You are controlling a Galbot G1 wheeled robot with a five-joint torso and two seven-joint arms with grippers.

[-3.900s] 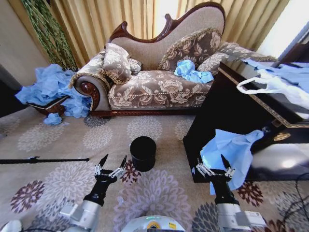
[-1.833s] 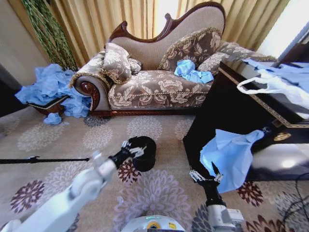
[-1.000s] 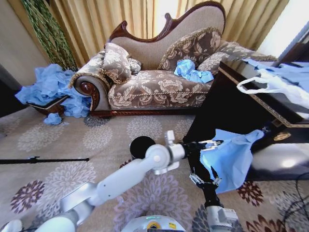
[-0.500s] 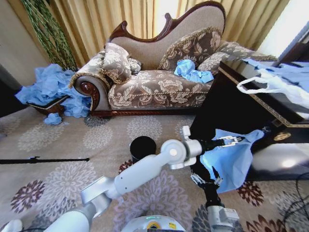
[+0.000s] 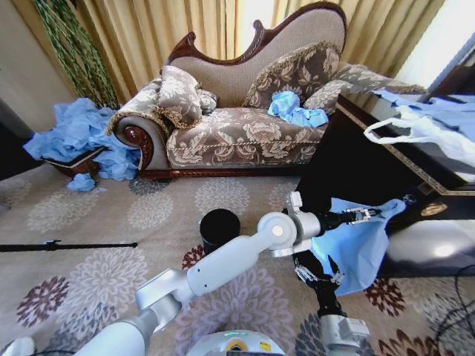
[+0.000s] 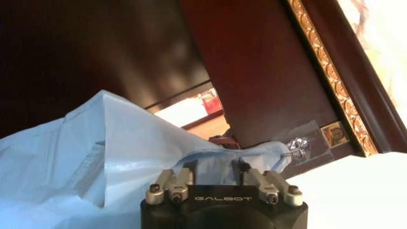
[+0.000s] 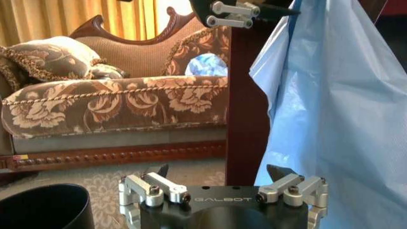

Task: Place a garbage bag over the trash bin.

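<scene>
- The garbage bag (image 5: 355, 248) hangs at the right of centre in the head view, draped down the dark front of the tabletop (image 5: 386, 159); its upper corner sits at the tabletop's edge, and the rest falls loose and crinkled toward the floor.
- The left gripper (image 5: 369, 215) reaches across the middle of the frame to that upper corner. In the left wrist view its fingers are still apart with a fold of blue plastic between them (image 6: 213, 162), so I judge it closing on the garbage bag but not yet clamped, though the fingertips are partly hidden by the film.
- The right gripper (image 5: 320, 276) waits low in the frame, just beside the bag's lower edge. The right wrist view shows its fingers (image 7: 160, 171) spread apart with nothing between them, the blue sheet hanging close on one side.
- The trash bin (image 5: 220, 228) stands upright on the patterned carpet (image 5: 89, 274), centre of the head view, well apart from the bag. Its mouth is bare and no liner is on it.
- Progress: early. The bag is not yet gripped or off the tabletop. Lifting it away, carrying it to the bin, opening its mouth and pulling it over the rim all remain.
</scene>
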